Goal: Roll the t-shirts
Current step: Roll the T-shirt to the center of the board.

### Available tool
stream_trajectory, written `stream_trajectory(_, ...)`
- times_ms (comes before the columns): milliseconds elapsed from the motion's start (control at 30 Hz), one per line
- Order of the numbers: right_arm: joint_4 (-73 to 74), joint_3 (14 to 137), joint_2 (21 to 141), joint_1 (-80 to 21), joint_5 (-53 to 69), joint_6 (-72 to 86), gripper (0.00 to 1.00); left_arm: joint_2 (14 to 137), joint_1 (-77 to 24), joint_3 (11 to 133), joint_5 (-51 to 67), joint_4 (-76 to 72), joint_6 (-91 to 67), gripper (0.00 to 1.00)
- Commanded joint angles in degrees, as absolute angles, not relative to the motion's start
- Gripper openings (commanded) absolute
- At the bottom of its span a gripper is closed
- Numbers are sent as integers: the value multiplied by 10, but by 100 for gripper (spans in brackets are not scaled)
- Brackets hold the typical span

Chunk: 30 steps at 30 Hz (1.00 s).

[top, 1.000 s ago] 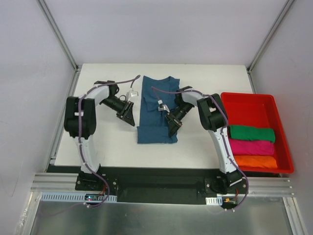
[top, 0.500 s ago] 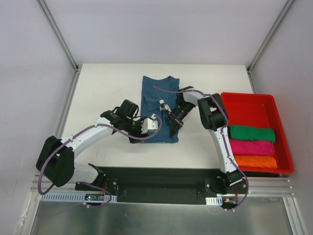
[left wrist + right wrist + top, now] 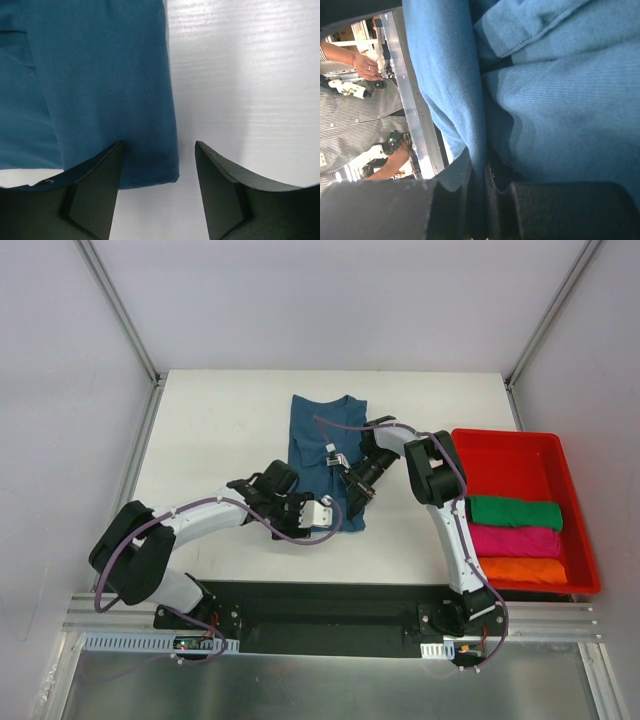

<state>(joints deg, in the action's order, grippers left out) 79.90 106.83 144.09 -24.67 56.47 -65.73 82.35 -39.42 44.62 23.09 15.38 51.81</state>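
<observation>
T-shirt point(image 3: 100, 75) in teal, left hand point(image 3: 160, 150) spread astride its corner, right hand point(image 3: 479, 172) pinching a fold

Top external: high at near edge, looking down over whole table point(image 3: 220, 430). Left wrist: close, facing down onto teal-blue t-shirt point(image 3: 100, 75) corner. Right wrist: closer still, same shirt fills view.

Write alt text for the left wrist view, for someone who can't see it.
The left gripper, jaws open, straddles the side edge of a teal-blue t-shirt near its corner, on a white table. One jaw is over the cloth, the other over bare table.
</observation>
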Motion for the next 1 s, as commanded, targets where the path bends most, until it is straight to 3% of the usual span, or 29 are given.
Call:
stream_trajectory(0,949,1085,1459,-239,531,-671,11,849,-409,432,203,144,561,64)
stream_trajectory(167,948,1085,1455,-231,540,-670,21,872,-431,408,173,124,584,59)
stream_trajectory(200,947,1085,1452,-230,541,-673,28,874,-432,407,162,123,584,56)
stream_trajectory(233,947,1083,1445,-226,544,-678,32,881,-435,407,159,123,586,42)
stream_trajectory(333,933,1078,1397,-203,552,-685,48,886,-435,405,156,127,590,24)
stream_trajectory(400,911,1088,1335,-182,557,-663,67,883,-434,410,165,139,591,15)
stream_trajectory(567,796,1091,1182,-88,530,-588,72,897,-418,477,237,217,562,1)
stream_trajectory(633,614,988,1059,-58,481,-492,78,917,-408,504,273,248,538,0)
stream_trajectory(667,539,937,1002,-55,401,-467,79,926,-398,535,302,260,527,0)
stream_trajectory(700,392,881,949,-55,361,-450,79,945,-393,550,319,293,513,0)
stream_trajectory(733,322,757,842,-58,327,-448,79,954,-389,565,334,307,509,0)
stream_trajectory(800,185,651,758,-67,288,-464,79,978,-377,602,373,345,491,0)
stream_trajectory(967,229,514,632,-202,297,-642,81,1040,-343,694,453,424,459,0)
